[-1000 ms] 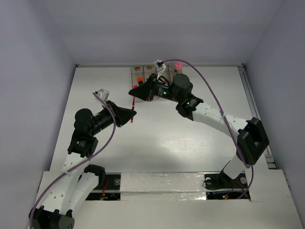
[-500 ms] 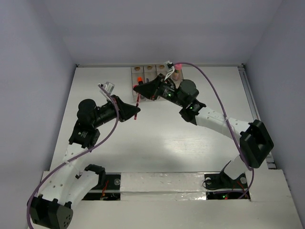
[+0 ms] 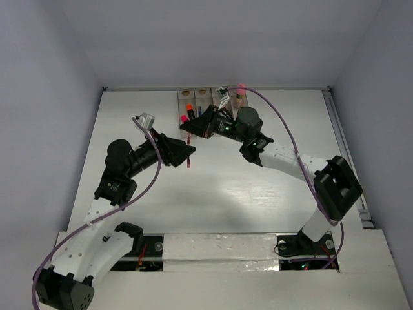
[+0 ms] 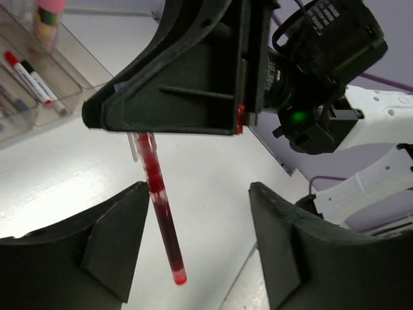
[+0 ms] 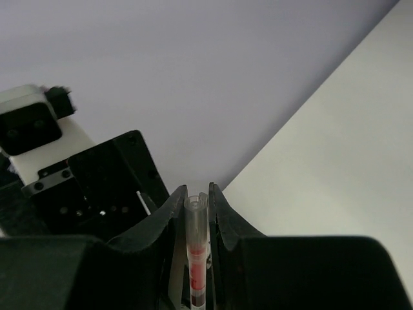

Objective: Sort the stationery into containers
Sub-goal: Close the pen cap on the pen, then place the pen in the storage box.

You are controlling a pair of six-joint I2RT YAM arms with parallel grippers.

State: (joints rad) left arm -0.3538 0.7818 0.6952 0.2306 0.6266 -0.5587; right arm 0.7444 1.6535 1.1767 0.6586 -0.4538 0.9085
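Nearest, the left hand [image 4: 200,252] gapes wide with nothing in it, one finger close beside the hanging red pen [image 4: 161,216]. Any sideways drift there could knock the pen loose. Above it the right hand [image 5: 197,199] is pinched tight on only the pen's top end, so the long free shaft may swing or slip down onto the desk [image 3: 258,194]. Farthest, the containers [image 3: 202,95] are narrow: a tilted pen could snag a wall or drop into the wrong bin.
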